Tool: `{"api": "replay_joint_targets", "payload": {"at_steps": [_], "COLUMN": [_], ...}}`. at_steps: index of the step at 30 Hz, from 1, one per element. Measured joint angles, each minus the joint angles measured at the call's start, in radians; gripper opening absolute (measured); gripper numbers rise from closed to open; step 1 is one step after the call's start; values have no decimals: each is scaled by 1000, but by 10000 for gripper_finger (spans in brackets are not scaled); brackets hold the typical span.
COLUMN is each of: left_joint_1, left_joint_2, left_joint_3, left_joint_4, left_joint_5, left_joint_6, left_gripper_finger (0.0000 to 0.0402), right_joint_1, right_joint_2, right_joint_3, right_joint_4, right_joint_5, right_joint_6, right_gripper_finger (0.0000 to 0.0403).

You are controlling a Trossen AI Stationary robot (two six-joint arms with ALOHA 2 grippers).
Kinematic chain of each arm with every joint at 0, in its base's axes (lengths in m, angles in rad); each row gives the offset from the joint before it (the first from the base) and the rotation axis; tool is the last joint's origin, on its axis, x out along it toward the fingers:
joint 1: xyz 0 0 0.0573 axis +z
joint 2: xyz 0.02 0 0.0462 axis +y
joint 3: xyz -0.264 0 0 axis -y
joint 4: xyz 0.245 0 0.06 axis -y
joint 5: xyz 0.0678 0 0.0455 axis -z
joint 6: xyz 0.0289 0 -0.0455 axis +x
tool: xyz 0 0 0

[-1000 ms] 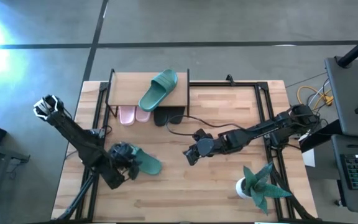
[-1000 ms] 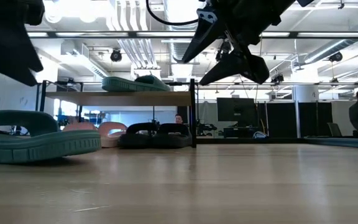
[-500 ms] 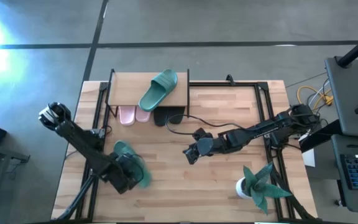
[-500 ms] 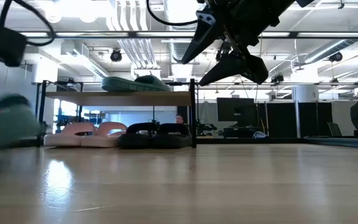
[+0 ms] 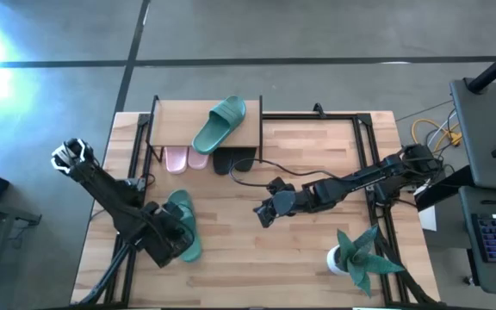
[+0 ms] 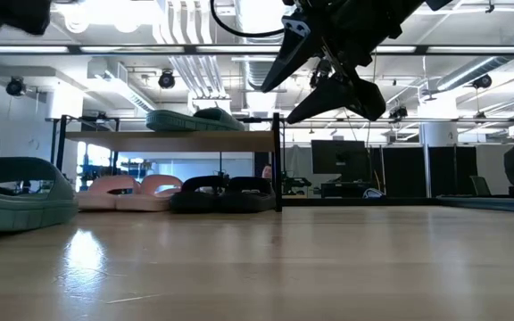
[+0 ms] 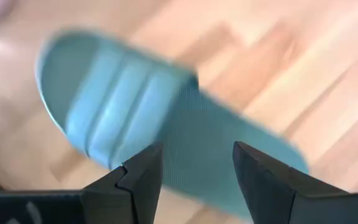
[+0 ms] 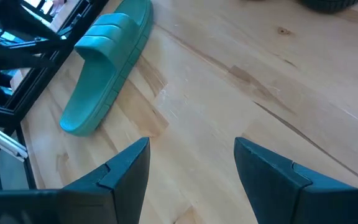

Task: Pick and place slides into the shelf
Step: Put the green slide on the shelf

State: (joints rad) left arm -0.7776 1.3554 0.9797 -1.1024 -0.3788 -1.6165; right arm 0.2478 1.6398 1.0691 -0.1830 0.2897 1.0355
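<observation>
One teal slide [image 5: 182, 226] lies flat on its sole on the table, strap end toward the far edge; it also shows in the low view [image 6: 16, 192] and the right wrist view [image 8: 104, 62]. My left gripper [image 7: 192, 163] hangs open over its sole behind the strap [image 7: 110, 106], pointing steeply down. A second teal slide [image 5: 220, 123] lies on the top board of the shelf [image 5: 248, 138]. Pink slides [image 5: 183, 158] and black slides [image 5: 231, 161] sit under that board. My right gripper [image 5: 263, 215] hangs open above mid-table.
A potted plant [image 5: 356, 258] stands near the table's right front corner. A black cable [image 5: 269, 168] runs from the shelf toward my right arm. Black frame rails [image 5: 370, 155] border the tabletop. Bare wood lies between the two grippers.
The teal slide on the table has turned about: it pointed toward the left edge and now lies near to far, a little closer to the left edge. My left gripper swung over it toward the near edge and tipped more steeply down, staying open.
</observation>
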Motion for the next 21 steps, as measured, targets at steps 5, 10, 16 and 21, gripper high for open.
{"api": "replay_joint_targets", "payload": {"at_steps": [5, 10, 16, 21], "left_joint_1": [-4, -31, -86, -121], "left_joint_2": [2, 72, 205, 315], "left_joint_3": [40, 115, 235, 288], "left_joint_4": [-24, -69, -299, -377], "left_joint_5": [-77, -56, -111, -164], "left_joint_6": [227, 521, 550, 546], "left_gripper_finger": [180, 180, 180, 180], "right_joint_1": [0, 0, 2, 2], "right_joint_2": [0, 0, 0, 0], "right_joint_3": [-4, -8, -11, -19], "right_joint_4": [0, -8, -65, -83], "right_joint_5": [0, -10, -35, -35], "right_joint_6": [0, -6, 2, 3], "right_gripper_finger": [224, 224, 224, 224]}}
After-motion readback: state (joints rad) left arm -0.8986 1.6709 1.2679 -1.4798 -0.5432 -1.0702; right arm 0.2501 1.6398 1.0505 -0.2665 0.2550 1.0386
